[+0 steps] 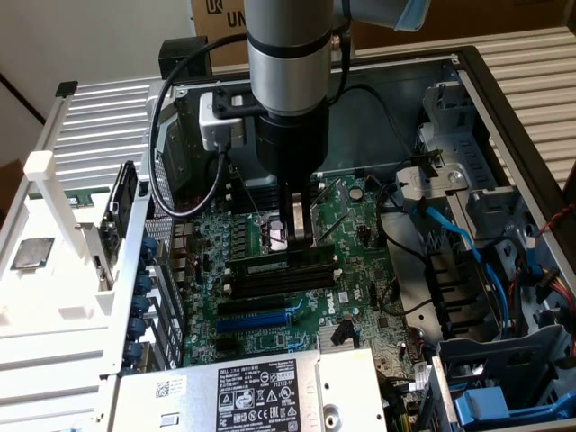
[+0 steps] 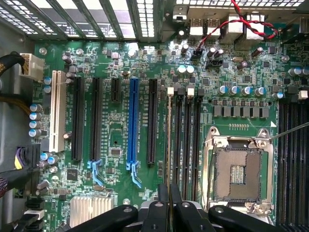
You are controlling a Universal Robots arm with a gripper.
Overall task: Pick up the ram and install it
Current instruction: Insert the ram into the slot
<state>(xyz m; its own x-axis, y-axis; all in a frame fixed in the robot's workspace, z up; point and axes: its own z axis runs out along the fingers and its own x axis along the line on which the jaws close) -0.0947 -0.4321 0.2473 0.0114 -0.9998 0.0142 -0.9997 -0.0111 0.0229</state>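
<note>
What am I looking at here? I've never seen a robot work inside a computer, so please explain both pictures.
The grey tube coming down in the exterior view is a robot arm. That camera stands off the arm and looks into an open metal computer case. The wrist view comes from a camera on the arm's wrist, looking past its two black fingers at the green circuit board. On the board are long black memory slots, a blue slot and an empty silver processor socket. The fingers appear closed on the ram, a long, narrow dark memory stick, right over the memory slots.
</note>
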